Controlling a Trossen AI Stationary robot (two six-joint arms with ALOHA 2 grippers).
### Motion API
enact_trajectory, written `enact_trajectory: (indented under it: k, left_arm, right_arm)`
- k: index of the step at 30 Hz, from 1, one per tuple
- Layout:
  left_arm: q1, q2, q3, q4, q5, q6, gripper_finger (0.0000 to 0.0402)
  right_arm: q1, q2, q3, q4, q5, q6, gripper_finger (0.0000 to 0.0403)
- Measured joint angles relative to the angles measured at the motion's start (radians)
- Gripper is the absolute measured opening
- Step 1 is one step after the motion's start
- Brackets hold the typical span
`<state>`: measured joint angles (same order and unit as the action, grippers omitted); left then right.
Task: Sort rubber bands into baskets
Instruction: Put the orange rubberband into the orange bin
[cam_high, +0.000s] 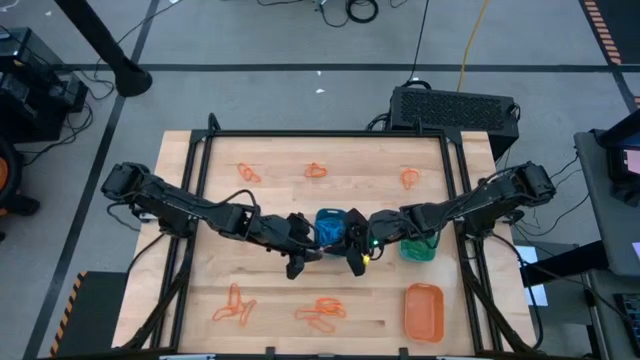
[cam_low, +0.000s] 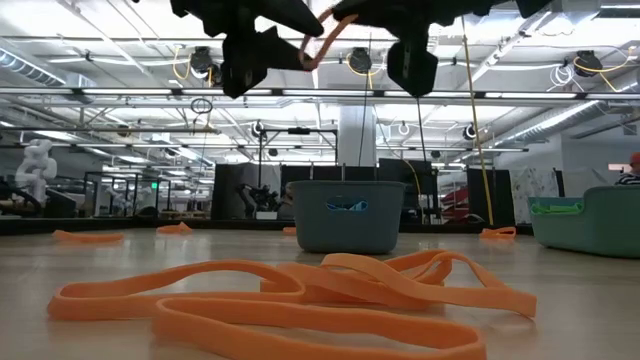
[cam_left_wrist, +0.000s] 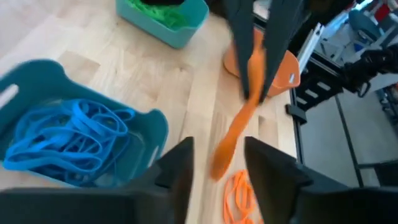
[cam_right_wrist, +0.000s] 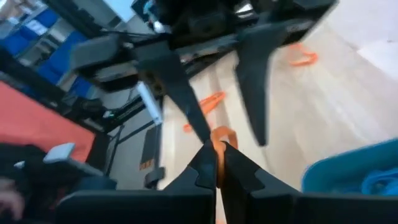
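Observation:
My two grippers meet above the table's middle, just near of the blue basket (cam_high: 330, 226), which holds blue rubber bands (cam_left_wrist: 68, 134). My right gripper (cam_right_wrist: 217, 152) is shut on an orange rubber band (cam_left_wrist: 239, 118). The band reaches down between the fingers of my left gripper (cam_left_wrist: 217, 146), which stands open. In the low view the band (cam_low: 322, 40) arcs between both grippers, high above the table. The teal basket (cam_high: 418, 246) with green bands stands right of the blue one. The orange basket (cam_high: 423, 310) rests near the front right. My right gripper pinches the orange band's upper end (cam_right_wrist: 221, 134) between its two fingertips. The fingers come from the table's right, slanting down. The band hangs slack below them, clear of the table. My left gripper: its fingers (cam_left_wrist: 177, 165) flank the band's lower end; whether they touch it I cannot tell.
Loose orange bands lie along the far side (cam_high: 247, 172) (cam_high: 315, 170) (cam_high: 410, 178) and near the front edge (cam_high: 232, 305) (cam_high: 320, 313). A black frame (cam_high: 330, 133) borders the wooden table.

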<state>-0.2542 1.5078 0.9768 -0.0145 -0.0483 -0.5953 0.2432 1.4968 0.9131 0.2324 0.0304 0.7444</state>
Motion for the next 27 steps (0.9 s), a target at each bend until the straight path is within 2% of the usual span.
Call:
enact_trajectory:
  k: [3, 5, 8, 10, 14, 17, 22, 27]
  left_arm:
    - [0.007, -0.002, 0.0, -0.027, 0.047, -0.001, 0.0189]
    - [0.019, -0.004, 0.0, -0.053, 0.116, -0.001, 0.021]
    - [0.041, -0.005, 0.0, -0.092, 0.243, -0.001, 0.0224]
    - [0.053, -0.005, 0.0, -0.112, 0.292, -0.001, 0.0225]
    - [0.069, -0.005, 0.0, -0.138, 0.294, 0.002, 0.0226]
    - [0.083, -0.005, 0.0, -0.137, 0.287, 0.017, 0.0226]
    - [0.114, -0.005, 0.0, -0.166, 0.211, 0.029, 0.0226]
    - [0.148, -0.005, 0.0, -0.157, 0.2, 0.049, 0.0226]
  right_arm:
    - [0.002, -0.029, 0.0, -0.039, -0.053, 0.005, 0.0001]
    - [0.009, -0.057, 0.0, -0.102, -0.115, 0.024, 0.0001]
    - [0.038, -0.113, 0.0, -0.277, -0.205, 0.066, 0.0]
    - [0.065, -0.153, 0.0, -0.419, -0.25, 0.102, 0.0]
    - [0.135, -0.216, 0.0, -0.702, -0.316, 0.198, 0.0]
    - [0.198, -0.237, 0.0, -0.835, -0.333, 0.289, 0.0]
    - [0.308, -0.237, -0.011, -0.862, -0.352, 0.422, 0.0]
    - [0.401, -0.222, -0.041, -0.863, -0.35, 0.542, 0.0]
